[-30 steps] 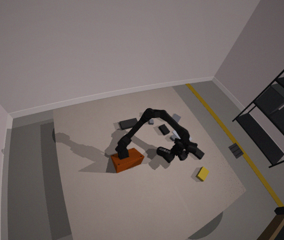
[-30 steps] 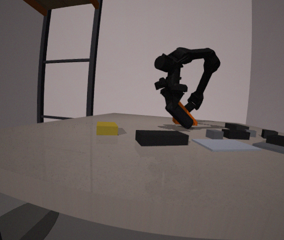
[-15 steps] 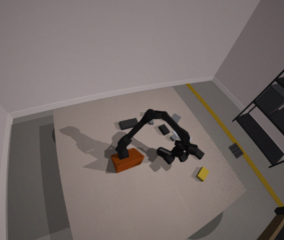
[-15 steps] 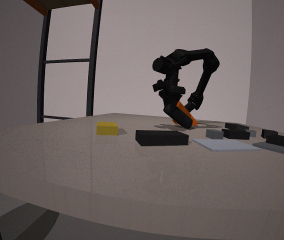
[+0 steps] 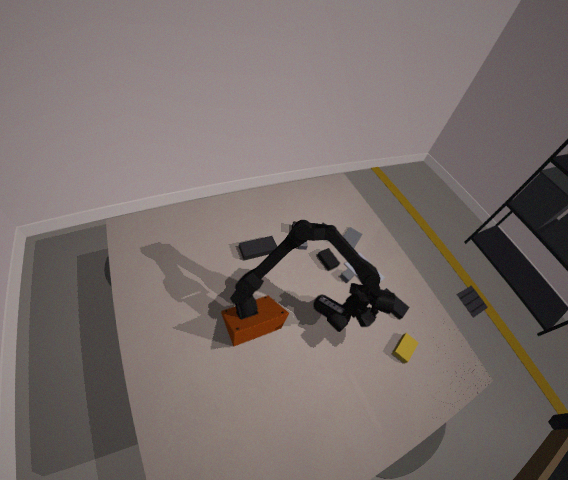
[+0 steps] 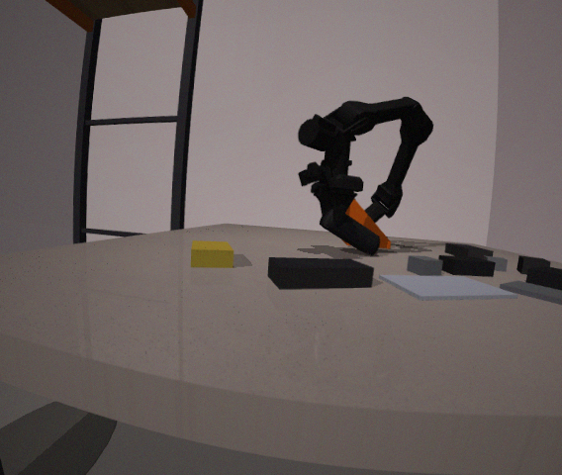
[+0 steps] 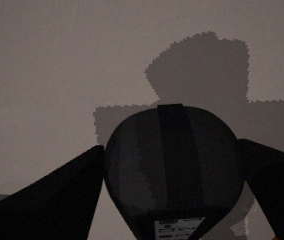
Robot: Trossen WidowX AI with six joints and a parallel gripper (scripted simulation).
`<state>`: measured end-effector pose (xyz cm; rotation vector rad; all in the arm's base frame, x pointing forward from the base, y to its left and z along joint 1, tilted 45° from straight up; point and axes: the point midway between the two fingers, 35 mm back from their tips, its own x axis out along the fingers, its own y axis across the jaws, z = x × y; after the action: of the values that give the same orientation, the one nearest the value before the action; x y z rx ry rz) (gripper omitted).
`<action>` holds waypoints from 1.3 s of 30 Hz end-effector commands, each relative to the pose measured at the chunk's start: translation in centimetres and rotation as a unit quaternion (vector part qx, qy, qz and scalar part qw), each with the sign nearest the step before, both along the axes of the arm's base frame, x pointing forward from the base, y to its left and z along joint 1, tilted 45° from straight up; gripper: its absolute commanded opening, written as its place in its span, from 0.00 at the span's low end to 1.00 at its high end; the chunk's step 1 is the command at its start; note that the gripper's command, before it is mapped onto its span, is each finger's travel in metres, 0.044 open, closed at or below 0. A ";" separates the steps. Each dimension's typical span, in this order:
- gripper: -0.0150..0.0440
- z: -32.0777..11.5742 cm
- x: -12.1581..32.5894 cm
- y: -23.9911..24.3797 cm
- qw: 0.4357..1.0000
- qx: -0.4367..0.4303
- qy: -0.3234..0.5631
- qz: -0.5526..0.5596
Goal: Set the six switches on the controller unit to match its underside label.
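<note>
Clamp of gripper (image 5: pixel 345 313) (image 6: pixel 341 210) (image 7: pixel 171 143) on both sides of unit (image 5: pixel 328 305) (image 6: pixel 353 235) (image 7: pixel 174 165), with fingers pressed against its rounded body and the long shape held aslant, one end low over bench (image 5: pixel 222 403) (image 6: pixel 220 332) (image 7: pixel 57 75), contact there impossible to tell. Row of switches (image 5: pixel 331 303) just visible from above, settings too small to read; pale patch (image 7: pixel 177 228) with dark marks at wrist view's lower edge, also unreadable. Yellow block (image 5: pixel 404 347) (image 6: pixel 212 255) apart from unit, on bench
</note>
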<state>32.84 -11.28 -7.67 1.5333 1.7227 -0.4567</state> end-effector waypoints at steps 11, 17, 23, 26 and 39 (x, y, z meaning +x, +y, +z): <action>0.83 -1.3 0.0 1.2 1.000 0.011 0.009 0.005; 0.83 -1.7 0.1 1.3 1.000 0.011 0.009 0.005; 0.83 -2.1 0.1 1.5 1.000 0.011 0.009 0.005; 0.83 -2.4 0.2 1.6 1.000 0.011 0.009 0.005; 0.83 -3.3 0.3 2.1 1.000 0.011 0.009 0.005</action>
<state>33.13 -9.66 -10.74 1.5306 1.7447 -0.4515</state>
